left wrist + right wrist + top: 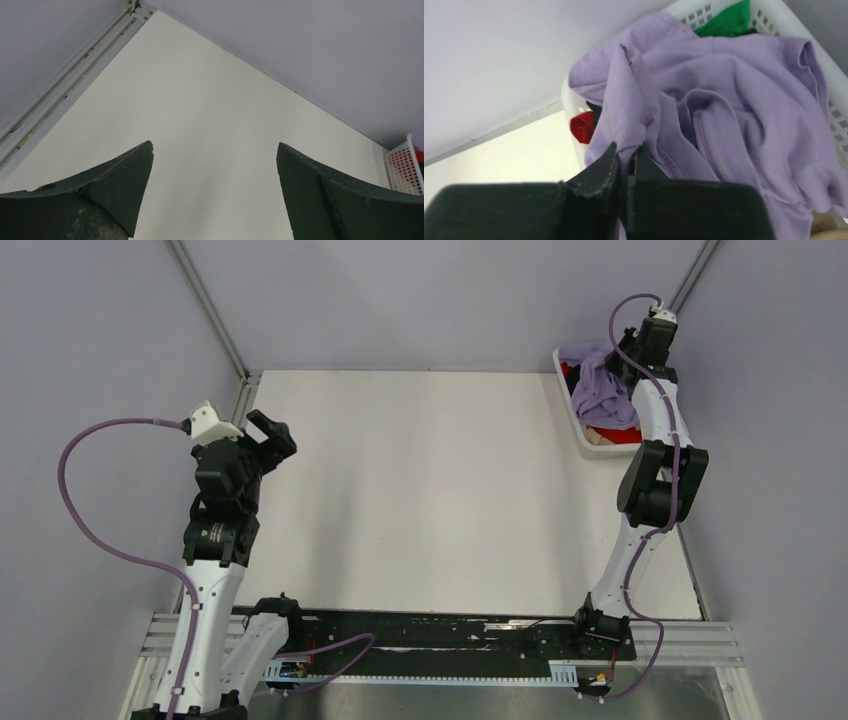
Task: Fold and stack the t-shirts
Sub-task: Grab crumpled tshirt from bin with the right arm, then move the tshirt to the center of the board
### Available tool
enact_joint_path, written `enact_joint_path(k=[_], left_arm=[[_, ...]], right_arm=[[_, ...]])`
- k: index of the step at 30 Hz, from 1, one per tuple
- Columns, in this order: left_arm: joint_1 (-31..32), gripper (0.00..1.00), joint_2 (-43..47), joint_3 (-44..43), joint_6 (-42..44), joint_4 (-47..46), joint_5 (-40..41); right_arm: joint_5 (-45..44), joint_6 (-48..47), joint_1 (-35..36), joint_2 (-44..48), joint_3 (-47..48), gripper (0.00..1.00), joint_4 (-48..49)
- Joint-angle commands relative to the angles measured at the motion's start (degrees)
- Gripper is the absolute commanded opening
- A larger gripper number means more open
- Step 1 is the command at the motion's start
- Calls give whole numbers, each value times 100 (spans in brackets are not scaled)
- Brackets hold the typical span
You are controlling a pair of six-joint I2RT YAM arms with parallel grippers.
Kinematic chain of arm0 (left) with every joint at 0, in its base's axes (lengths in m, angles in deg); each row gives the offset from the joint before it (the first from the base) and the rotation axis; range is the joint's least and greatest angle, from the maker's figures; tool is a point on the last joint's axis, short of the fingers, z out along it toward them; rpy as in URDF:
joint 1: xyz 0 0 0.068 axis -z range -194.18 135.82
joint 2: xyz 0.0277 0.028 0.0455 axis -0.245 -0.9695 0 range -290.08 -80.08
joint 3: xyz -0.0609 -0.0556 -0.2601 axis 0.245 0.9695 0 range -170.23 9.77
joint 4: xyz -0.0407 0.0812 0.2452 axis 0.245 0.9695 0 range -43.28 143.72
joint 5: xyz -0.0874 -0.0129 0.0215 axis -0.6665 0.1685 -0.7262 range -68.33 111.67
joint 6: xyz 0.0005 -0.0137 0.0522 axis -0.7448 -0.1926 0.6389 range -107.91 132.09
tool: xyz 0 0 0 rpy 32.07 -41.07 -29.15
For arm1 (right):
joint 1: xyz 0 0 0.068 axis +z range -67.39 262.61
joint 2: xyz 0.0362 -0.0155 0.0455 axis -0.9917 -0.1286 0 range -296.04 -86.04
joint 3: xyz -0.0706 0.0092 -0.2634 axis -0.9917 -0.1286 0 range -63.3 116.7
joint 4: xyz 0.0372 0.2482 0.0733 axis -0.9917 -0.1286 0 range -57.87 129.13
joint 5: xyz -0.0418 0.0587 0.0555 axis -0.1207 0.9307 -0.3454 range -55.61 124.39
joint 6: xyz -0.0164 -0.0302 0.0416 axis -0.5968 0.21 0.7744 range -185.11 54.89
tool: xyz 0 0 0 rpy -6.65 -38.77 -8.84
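here, in the far right corner, the right gripper (626, 150) is pinched tight on a fold of the lavender t-shirt (724, 100), which lies bunched up in the white basket (774, 15). it hides most of the red t-shirt (583, 127) and the green t-shirt (726, 22); only small bits peek out. the left gripper (215, 146) hangs over the white table (200, 90), spread wide apart.

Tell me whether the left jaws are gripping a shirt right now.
No; the left jaws stand wide apart, with only the white table showing between them.
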Motion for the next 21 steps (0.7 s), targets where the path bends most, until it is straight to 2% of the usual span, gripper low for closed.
enact_joint_path(k=[1, 6, 11, 16, 21], left_arm=[[-29, 100, 12, 2, 0, -50, -203], [-32, 100, 26, 73, -104, -45, -279], [-30, 100, 59, 190, -165, -61, -454], [-30, 100, 55, 249, -242, -41, -613], [-34, 100, 47, 276, -333, 53, -729]], right_arm=[[327, 102, -2, 770, 480, 0, 284], [1644, 138, 73, 1917, 152, 0, 372], [3170, 213, 571, 2933, -308, 0, 533], [3595, 225, 1554, 3352, -88, 0, 721], [3833, 433, 2430, 3159, 571, 0, 879]])
